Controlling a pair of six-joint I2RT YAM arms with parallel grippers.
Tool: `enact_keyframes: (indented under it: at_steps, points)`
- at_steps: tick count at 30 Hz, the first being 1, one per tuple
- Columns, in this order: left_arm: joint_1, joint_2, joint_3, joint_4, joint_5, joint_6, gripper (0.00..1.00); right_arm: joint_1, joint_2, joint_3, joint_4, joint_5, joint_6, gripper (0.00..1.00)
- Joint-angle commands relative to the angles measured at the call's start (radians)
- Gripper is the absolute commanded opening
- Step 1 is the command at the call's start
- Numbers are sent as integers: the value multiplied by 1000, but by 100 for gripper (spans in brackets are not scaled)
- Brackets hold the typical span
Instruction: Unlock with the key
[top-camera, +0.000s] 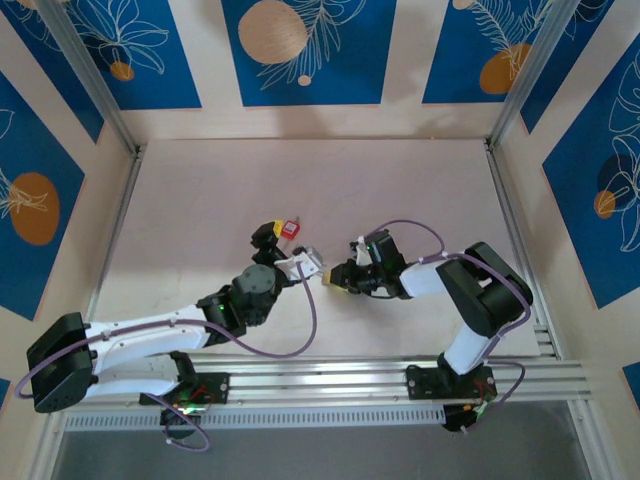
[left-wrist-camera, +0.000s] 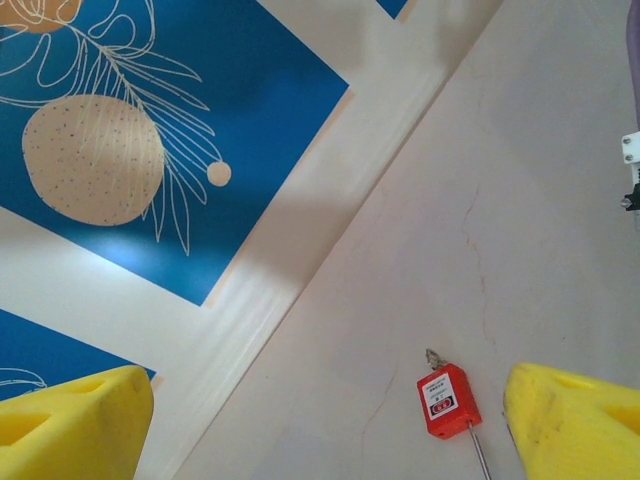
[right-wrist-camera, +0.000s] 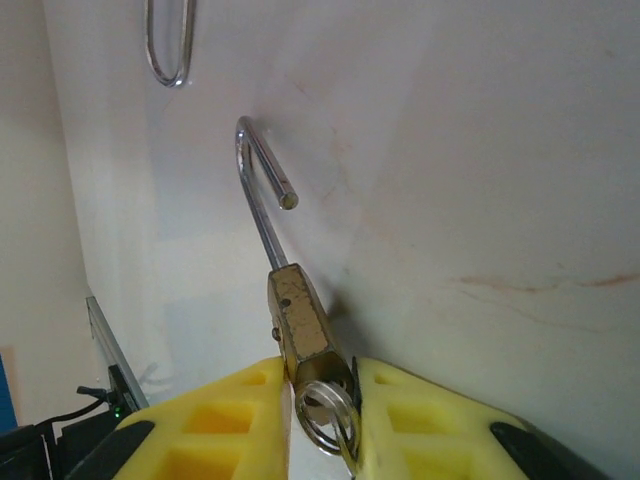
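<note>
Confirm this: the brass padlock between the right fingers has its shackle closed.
Not quite: the shackle is open, its free end out of the brass padlock, which does sit between the right fingers. The right wrist view shows it.

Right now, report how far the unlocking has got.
Done: the brass padlock has one shackle end free, so it looks unlocked. In hand: the right gripper flanks its base and key ring. Remaining: probably just letting go. The open left gripper hangs by a red lock.
</note>
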Motion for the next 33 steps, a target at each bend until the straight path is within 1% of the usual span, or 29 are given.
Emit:
enact_keyframes:
  at_steps: [1,8,12,15,18,22,23,24,27,28,30,31,33]
  points:
    - [-10,-5,-9,25,-13,-13,90,-8,42,-6,-149,93,22,27]
    - [-21,-18,-11,22,-15,-20,90,-15,-20,-5,-262,113,55,38]
    - [-26,-21,-12,22,-18,-22,91,-17,-54,14,-376,150,72,43]
    - [-31,-25,-14,19,-21,-25,91,-18,-89,27,-450,171,67,46]
    - [-34,-27,-26,36,-26,-32,91,-23,-126,37,-508,208,47,47]
    - [-34,-50,-37,52,-48,-53,93,-37,-228,55,-610,261,-11,49]
    - [-36,-69,-31,34,-55,-78,96,-35,-270,67,-646,281,-41,52]
    - [-37,-97,-16,-19,-44,-120,100,-36,-314,82,-682,299,-71,56]
    - [-36,-182,24,-212,48,-299,100,-38,-436,135,-775,350,-155,63]
    - [-36,-199,32,-261,58,-342,100,-39,-472,157,-796,356,-189,69]
    - [-36,-229,49,-368,37,-448,100,-32,-544,217,-850,415,-249,94]
    - [-37,-239,60,-411,28,-494,100,-27,-571,242,-868,455,-269,98]
    - [-38,-275,79,-505,27,-566,100,-10,-624,300,-882,526,-330,99]
